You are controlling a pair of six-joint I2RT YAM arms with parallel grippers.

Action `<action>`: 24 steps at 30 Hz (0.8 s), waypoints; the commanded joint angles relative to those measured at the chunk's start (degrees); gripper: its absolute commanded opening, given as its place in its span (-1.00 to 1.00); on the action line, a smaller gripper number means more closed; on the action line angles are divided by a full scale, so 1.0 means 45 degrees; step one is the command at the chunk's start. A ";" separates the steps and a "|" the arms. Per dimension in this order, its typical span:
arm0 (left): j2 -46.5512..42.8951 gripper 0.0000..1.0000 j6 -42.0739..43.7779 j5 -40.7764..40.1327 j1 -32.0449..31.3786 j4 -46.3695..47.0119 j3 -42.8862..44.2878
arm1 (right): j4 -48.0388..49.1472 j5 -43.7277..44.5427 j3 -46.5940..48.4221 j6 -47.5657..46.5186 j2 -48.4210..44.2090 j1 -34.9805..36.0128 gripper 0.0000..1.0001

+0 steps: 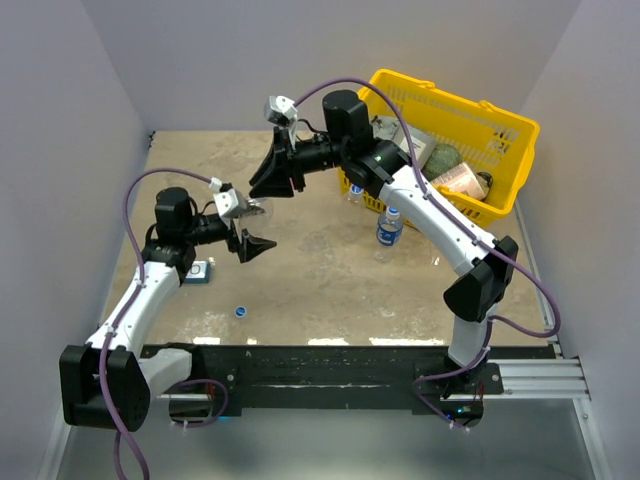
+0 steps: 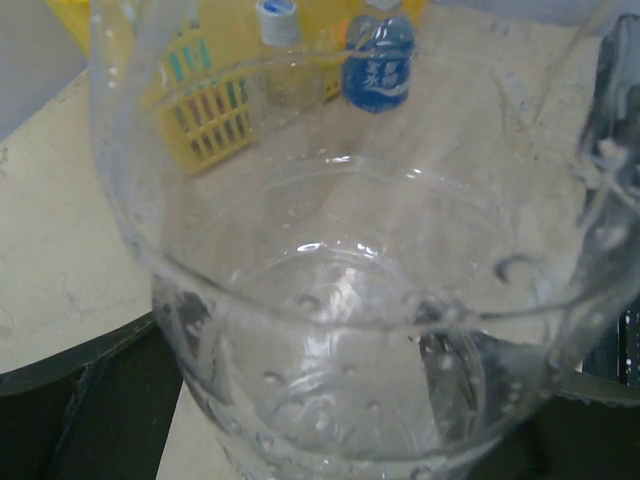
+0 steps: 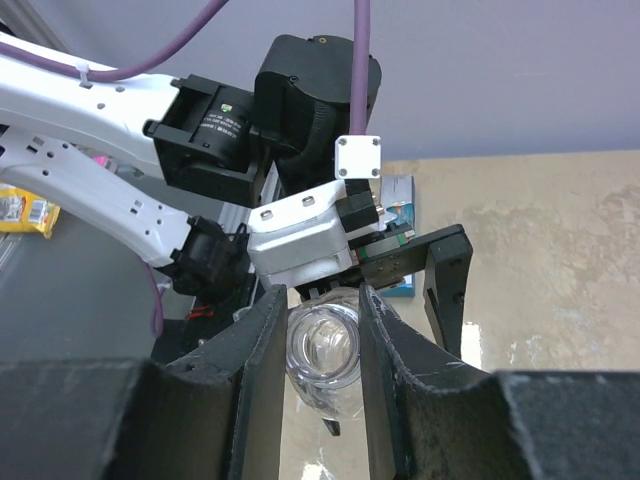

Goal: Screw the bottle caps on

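From above, the left gripper (image 1: 252, 232) reaches in from the left. The right gripper (image 1: 265, 185) comes down to meet it from the far side. A clear bottle (image 1: 257, 211) sits between the two, off the table (image 1: 320, 280). A labelled bottle (image 1: 389, 229) stands upright near the middle, and a third bottle (image 1: 355, 193) stands just beside the yellow basket (image 1: 500, 120). One blue cap (image 1: 241, 310) lies alone on the table near the left arm, with a blue-and-white packet (image 1: 197, 271) to its left.

In the left wrist view the clear bottle (image 2: 350, 330) fills almost the whole picture. The dark fingers (image 2: 90, 410) show at the bottom on either side of it, set wide apart. Beyond it the labelled bottle (image 2: 378, 70) and the third bottle (image 2: 285, 70) stand upright by the basket (image 2: 215, 115), the third bottle with a cap (image 2: 277, 12) on top.

In the right wrist view the right gripper's fingers (image 3: 262, 380) stand close together. The round end of the clear bottle (image 3: 322, 350) fills the narrow gap between them, so they appear clamped on it. Behind it, one finger (image 3: 447, 285) of the left gripper stands clear of the bottle, so those jaws are apart and not pressing on it. The packet (image 3: 402, 205) shows on the table past the left wrist.
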 commanded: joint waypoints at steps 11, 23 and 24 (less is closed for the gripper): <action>0.0271 0.33 0.0323 0.0826 -0.0042 -0.0224 0.0906 | 0.1091 -0.0194 0.0447 0.0750 -0.0018 0.0008 -0.84; -0.1134 -1.00 -0.2094 -0.3874 0.0153 0.0944 -0.0070 | -0.0061 0.5287 -0.1205 -0.2900 -0.2788 -0.1281 0.30; -0.1251 -1.00 -0.3007 -0.4713 0.0230 0.1411 -0.0032 | -0.0293 0.5623 -0.1619 -0.3386 -0.2966 -0.1262 0.25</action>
